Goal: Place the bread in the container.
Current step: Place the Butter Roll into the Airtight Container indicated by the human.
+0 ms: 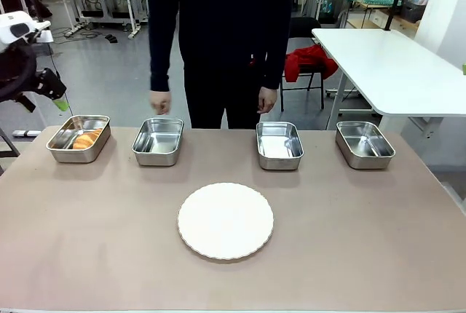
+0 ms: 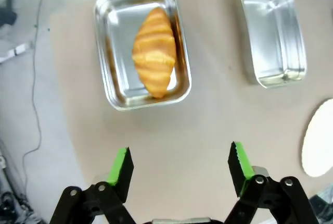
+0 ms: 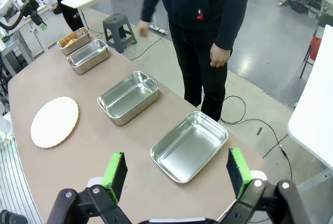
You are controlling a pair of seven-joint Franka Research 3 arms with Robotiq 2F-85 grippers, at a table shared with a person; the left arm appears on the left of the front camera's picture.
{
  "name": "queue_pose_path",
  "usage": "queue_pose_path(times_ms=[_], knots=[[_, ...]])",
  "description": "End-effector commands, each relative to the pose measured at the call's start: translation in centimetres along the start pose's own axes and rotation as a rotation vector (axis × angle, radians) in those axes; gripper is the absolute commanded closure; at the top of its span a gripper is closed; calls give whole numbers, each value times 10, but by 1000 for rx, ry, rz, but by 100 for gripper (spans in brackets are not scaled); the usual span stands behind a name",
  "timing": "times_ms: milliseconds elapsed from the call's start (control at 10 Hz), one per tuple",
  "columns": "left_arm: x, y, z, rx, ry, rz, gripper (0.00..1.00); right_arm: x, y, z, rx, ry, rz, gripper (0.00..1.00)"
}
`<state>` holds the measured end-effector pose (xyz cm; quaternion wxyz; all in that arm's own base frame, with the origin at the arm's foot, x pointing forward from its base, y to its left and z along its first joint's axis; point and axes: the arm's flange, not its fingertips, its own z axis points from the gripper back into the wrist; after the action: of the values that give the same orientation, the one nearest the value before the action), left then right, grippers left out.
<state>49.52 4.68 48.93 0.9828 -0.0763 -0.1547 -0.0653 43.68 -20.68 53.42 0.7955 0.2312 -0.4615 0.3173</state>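
The bread (image 1: 87, 138), a golden-brown croissant, lies inside the leftmost steel container (image 1: 73, 155) on the table. In the left wrist view the bread (image 2: 153, 52) rests lengthwise in that container (image 2: 106, 57), and my left gripper (image 2: 179, 164) hangs open above the table just short of it, holding nothing. From the front, my left gripper (image 1: 60, 102) is raised off the table's far left corner, above and behind the container. My right gripper (image 3: 177, 169) stands open and empty high over the table's right end, with the bread (image 3: 67, 40) far off.
Three more steel pans (image 1: 158, 140) (image 1: 279, 145) (image 1: 364, 143) line the far side. A round white plate (image 1: 226, 220) sits mid-table. A person stands behind the middle pans, hands (image 1: 160, 100) (image 1: 267, 98) hanging at the table edge. A white side table (image 1: 393, 65) stands back right.
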Motion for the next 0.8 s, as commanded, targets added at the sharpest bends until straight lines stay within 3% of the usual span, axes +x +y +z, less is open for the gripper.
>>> queue_pose_path(times_ms=[0, 400, 600, 700], knots=[[-41, -5, 4, -21, -58, -4, 8, 1, 2, 1, 5, 0, 10, 0], [-95, -9, 8, -24, -40, -68, 8, 1, 2, 1, 5, 0, 10, 0], [-93, -9, -3, 36, -28, -73, 8, 1, 2, 1, 5, 0, 10, 0], [-94, -13, 7, -25, -28, -49, 8, 1, 2, 1, 5, 0, 10, 0]])
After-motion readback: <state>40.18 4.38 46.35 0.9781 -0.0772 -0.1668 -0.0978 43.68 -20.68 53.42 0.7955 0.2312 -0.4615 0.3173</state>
